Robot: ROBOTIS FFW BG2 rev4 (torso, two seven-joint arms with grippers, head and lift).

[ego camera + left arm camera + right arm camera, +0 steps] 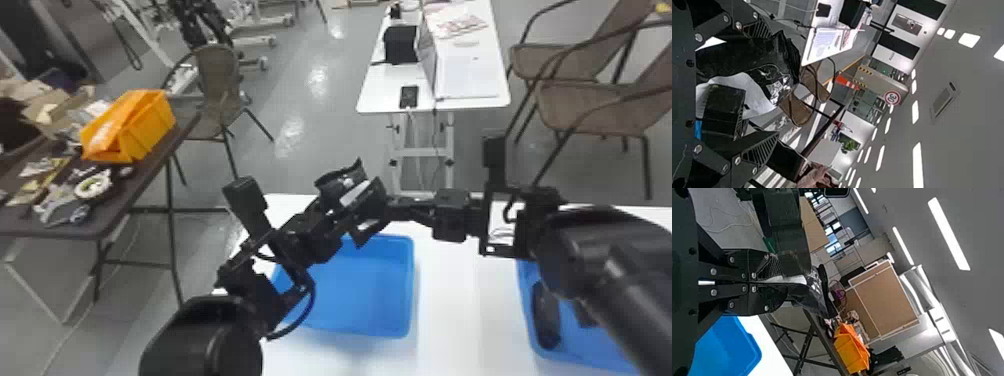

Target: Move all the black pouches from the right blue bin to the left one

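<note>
1 black pouch [750,58] is clamped in the right pincer [382,206], over the far side of the left bin [370,300]. The left pincer [347,214] stands wide around it. Another pouch [546,320] lies in the right bin [575,356], on the white worktop [447,310].

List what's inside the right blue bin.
In the bin, a black pouch lies at left, part of a dark item beside it. The right arm hides much of the rest; what lies behind cannot be seen.
</note>
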